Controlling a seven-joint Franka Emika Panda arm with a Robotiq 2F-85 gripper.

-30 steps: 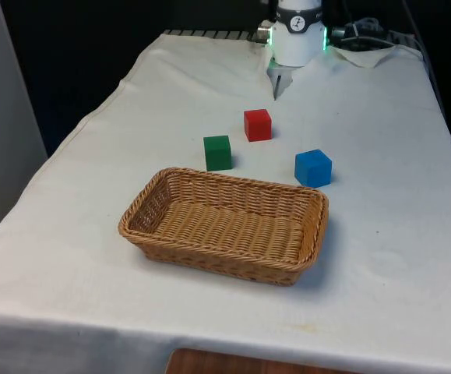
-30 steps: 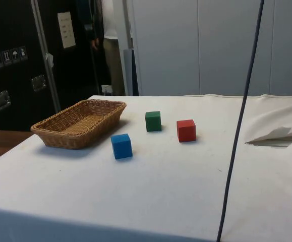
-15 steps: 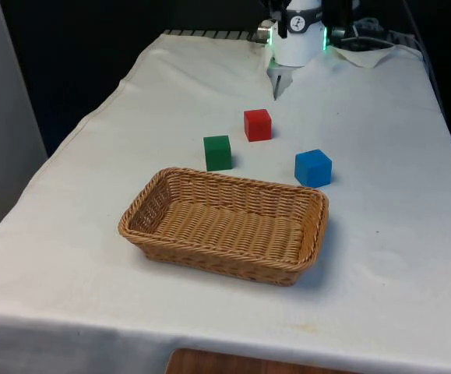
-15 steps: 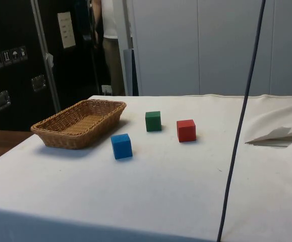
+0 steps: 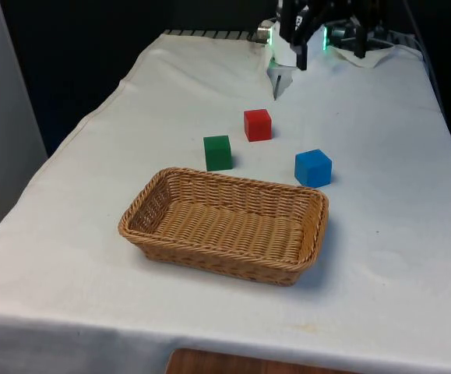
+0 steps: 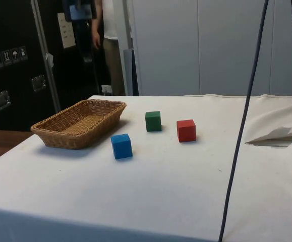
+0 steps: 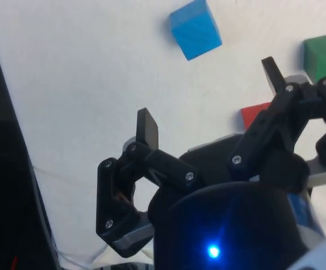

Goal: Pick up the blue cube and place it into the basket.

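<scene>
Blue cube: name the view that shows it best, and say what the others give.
The wrist view, where the blue cube lies large on bare cloth beyond the open gripper. In the front view the cube sits apart from the basket, near its far corner. The side view shows its front and top faces.

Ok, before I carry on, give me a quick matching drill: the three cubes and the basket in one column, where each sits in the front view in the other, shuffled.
Things:
1. blue cube
2. red cube
3. green cube
4. basket

Places (front view):
A. farthest of the cubes from the camera
B. nearest the camera, empty
C. by the basket's far right corner
D. just behind the basket's far rim, left of the red cube

Pairs: 1-C, 2-A, 3-D, 4-B
</scene>
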